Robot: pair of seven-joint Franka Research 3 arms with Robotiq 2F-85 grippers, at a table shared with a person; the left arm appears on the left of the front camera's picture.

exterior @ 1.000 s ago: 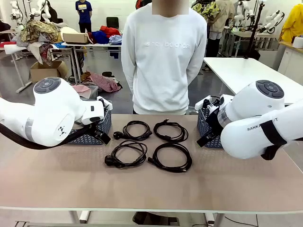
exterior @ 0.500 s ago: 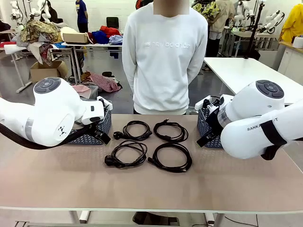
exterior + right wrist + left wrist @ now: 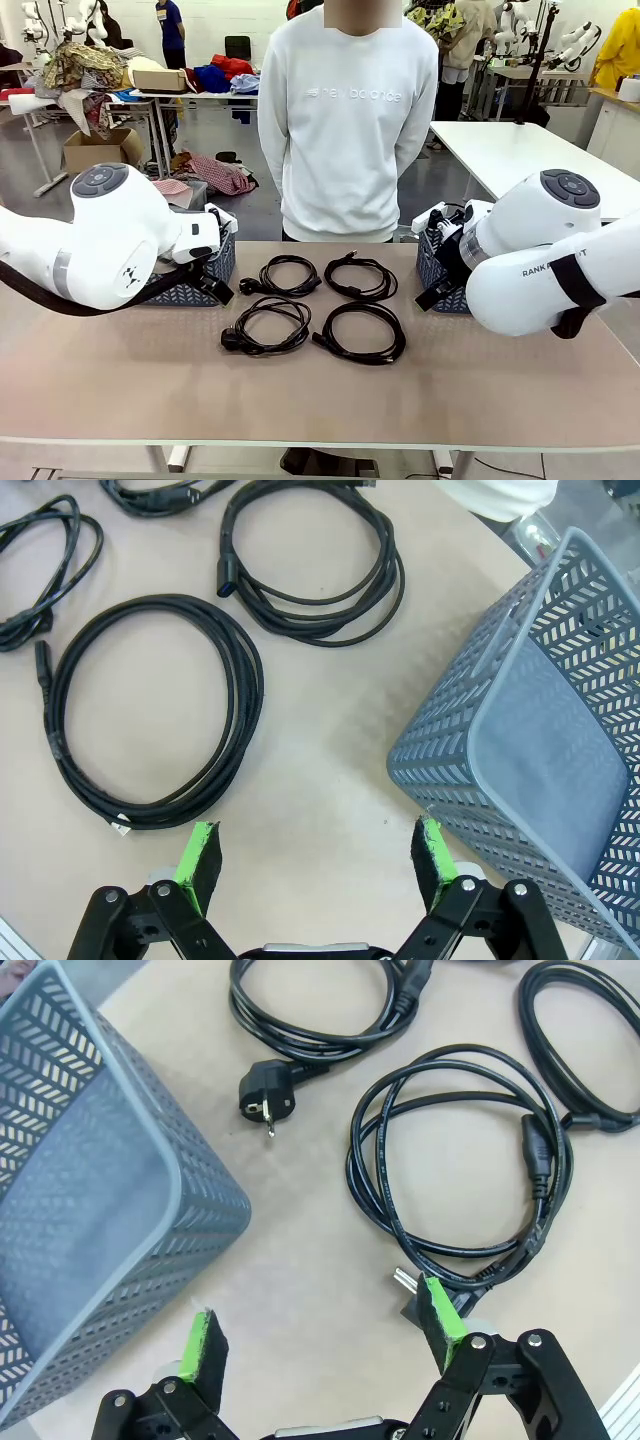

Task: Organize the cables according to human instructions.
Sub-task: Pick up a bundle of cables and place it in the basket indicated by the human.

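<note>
Four black cables lie coiled in a two-by-two block at the table's middle: back left (image 3: pixel 286 276), back right (image 3: pixel 361 278), front left (image 3: pixel 268 327), front right (image 3: pixel 362 334). My left gripper (image 3: pixel 322 1338) hangs open over bare tabletop, between a grey basket (image 3: pixel 90 1210) and a coiled cable (image 3: pixel 368 1160) whose plug end lies close to one green pad (image 3: pixel 440 1320). My right gripper (image 3: pixel 316 863) is also open and holds nothing. It hovers between a large coil (image 3: pixel 252 685) and a second grey basket (image 3: pixel 530 710).
The left basket (image 3: pixel 195 285) and right basket (image 3: pixel 440 275) stand at the two sides of the cable block, each partly behind an arm. A person in a white sweatshirt (image 3: pixel 345 120) stands at the far edge with arms behind the back. The table's front half is bare.
</note>
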